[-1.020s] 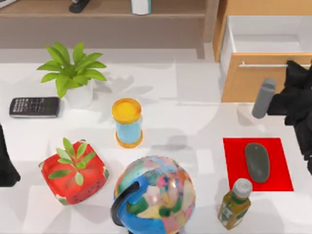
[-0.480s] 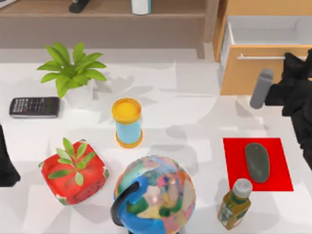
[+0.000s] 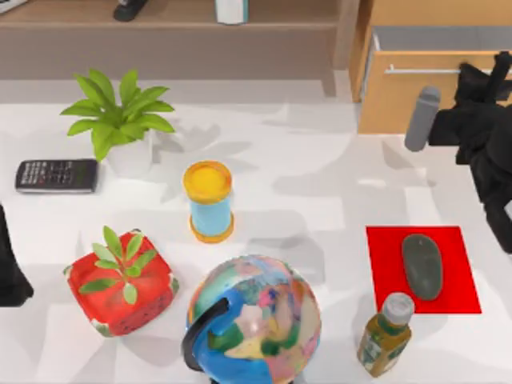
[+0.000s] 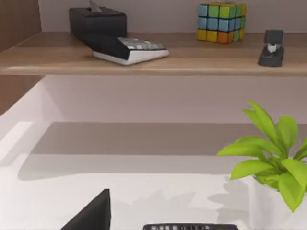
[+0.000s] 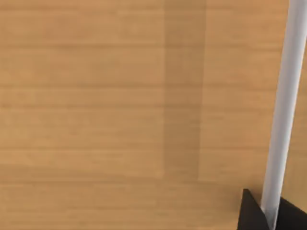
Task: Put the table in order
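Observation:
The white table (image 3: 320, 200) carries a black calculator (image 3: 56, 175), a white-potted plant (image 3: 120, 120), a yellow-capped blue cylinder (image 3: 209, 200), a plant in a red pot (image 3: 120, 280), a globe (image 3: 256, 320), a green bottle (image 3: 386, 332) and a grey mouse (image 3: 422, 266) on a red pad (image 3: 384, 256). At the back right, my right gripper (image 3: 468, 76) sits at the light-wood drawer front (image 3: 400, 100). Its black fingertips (image 5: 249, 213) flank the silver handle (image 5: 285, 105). My left gripper (image 3: 8, 272) is parked at the table's left edge.
A brown shelf (image 3: 160, 16) runs along the back; on it stand a black tissue box (image 4: 98, 21), a colour cube (image 4: 221, 21) and a stapler (image 4: 271, 48). Open white surface lies between the cylinder and the red pad.
The drawer front has slid toward the back, with my right gripper moving along on its handle; the white inside of the drawer is now almost covered. The left arm has stayed still.

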Controlling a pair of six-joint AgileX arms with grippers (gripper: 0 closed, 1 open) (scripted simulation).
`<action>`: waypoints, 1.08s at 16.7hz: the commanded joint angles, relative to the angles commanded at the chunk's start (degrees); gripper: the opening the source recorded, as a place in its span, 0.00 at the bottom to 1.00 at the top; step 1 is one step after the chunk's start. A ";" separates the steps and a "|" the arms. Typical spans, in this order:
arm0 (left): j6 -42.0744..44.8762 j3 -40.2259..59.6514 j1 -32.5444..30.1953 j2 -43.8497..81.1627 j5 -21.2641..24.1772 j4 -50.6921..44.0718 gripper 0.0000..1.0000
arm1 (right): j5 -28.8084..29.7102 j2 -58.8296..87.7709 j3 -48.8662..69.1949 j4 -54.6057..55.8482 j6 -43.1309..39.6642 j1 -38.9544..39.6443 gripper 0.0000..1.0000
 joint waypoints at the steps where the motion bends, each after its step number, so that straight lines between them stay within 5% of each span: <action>1: 0.00 0.00 0.00 0.00 0.00 0.00 1.00 | 0.00 0.00 0.00 0.00 0.00 0.00 0.00; 18: 0.00 0.00 0.00 0.00 0.00 0.00 1.00 | -1.77 7.16 16.38 -9.27 0.05 -1.90 0.00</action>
